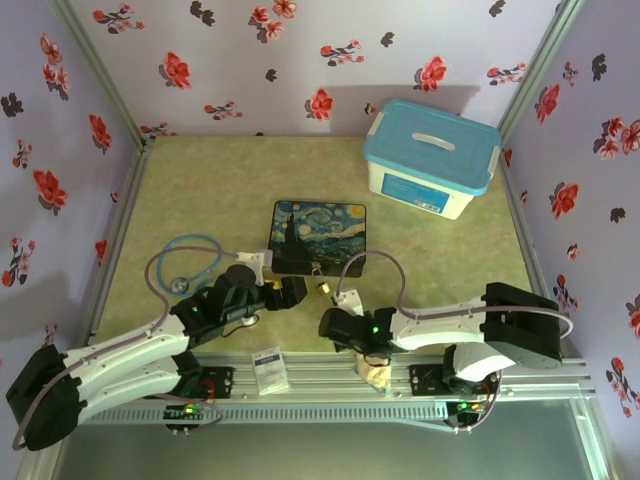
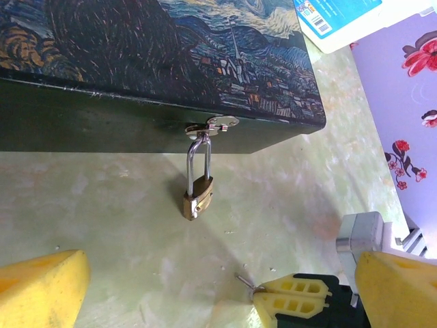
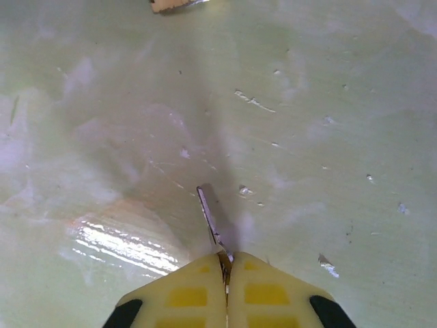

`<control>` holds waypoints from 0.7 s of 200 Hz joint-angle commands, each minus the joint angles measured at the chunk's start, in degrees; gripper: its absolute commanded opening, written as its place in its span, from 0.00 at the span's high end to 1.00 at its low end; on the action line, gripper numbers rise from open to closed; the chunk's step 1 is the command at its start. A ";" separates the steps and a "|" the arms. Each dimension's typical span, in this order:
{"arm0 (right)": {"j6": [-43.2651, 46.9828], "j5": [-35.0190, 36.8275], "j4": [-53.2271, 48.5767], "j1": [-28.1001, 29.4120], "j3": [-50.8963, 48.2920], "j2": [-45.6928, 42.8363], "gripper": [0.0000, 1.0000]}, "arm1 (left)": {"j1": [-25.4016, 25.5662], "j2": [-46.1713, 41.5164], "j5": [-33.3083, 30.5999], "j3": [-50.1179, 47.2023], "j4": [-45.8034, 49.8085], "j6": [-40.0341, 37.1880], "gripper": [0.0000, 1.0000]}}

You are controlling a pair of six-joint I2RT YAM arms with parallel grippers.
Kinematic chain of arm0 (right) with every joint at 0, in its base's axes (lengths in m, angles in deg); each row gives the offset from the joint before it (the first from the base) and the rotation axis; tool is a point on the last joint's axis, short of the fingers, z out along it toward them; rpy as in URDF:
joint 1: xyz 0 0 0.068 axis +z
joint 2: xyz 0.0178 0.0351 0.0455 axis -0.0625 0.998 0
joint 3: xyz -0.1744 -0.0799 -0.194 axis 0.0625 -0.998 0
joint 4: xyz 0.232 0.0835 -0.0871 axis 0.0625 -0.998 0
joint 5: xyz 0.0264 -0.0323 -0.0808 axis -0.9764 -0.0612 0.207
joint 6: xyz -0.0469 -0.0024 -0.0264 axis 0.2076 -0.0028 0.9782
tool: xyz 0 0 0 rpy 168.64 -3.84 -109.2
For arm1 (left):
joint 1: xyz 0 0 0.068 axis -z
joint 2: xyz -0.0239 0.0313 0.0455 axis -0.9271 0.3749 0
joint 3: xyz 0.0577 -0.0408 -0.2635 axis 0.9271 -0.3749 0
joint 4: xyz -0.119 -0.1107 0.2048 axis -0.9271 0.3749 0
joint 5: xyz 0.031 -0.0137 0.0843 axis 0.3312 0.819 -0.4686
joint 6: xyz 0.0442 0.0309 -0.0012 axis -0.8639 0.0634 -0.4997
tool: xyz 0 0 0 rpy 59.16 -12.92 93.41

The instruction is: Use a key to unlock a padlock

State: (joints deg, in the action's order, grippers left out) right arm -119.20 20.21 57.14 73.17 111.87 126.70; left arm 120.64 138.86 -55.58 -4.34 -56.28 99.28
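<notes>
Key pinched in the right jaws, padlock hanging off the tin's front

In the left wrist view the padlock (image 2: 198, 195) hangs by its silver shackle from the hasp (image 2: 212, 124) on the starry-night tin (image 2: 136, 61), and its brass body rests on the counter (image 2: 102, 205) at the tin's 6 o'clock edge. The right gripper (image 3: 225, 263) has its jaws pressed together on the key (image 3: 209, 217), whose thin blade juts out just above the counter. From the left wrist it sits at about 5 o'clock of the padlock, near but not touching. The left gripper (image 2: 218, 273) has its jaws spread wide and holds nothing. In the top view a blue-lidded box (image 1: 432, 155) stands at the tin's 2 o'clock and a stethoscope (image 1: 185, 260) lies at its 9 o'clock.
</notes>
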 commanded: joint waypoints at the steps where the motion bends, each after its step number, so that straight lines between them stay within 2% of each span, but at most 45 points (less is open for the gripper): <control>1: 1.43 -5.31 7.97 -1.61 -5.08 -1.42 1.00 | 0.68 1.20 -0.43 -1.52 -5.64 0.49 0.02; 45: 7.09 -15.80 15.68 -8.84 -9.66 -11.12 1.00 | 3.21 3.90 1.66 -3.37 -17.92 -1.08 0.11; 97: 9.88 -22.23 20.75 -13.40 -9.29 -22.71 1.00 | 5.96 7.35 2.03 -3.53 -27.88 -0.74 0.22; 124: 10.01 -23.04 22.25 -13.73 -9.07 -26.02 1.00 | 6.01 8.88 3.93 -3.32 -31.93 -0.11 0.38; 140: 9.21 -23.24 24.11 -13.72 -9.42 -27.18 1.00 | 6.13 9.53 4.85 -3.03 -33.18 0.27 0.41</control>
State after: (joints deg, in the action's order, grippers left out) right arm -110.57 -0.94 77.40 59.77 102.56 101.39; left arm 126.28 147.50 -52.89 -7.62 -83.34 99.46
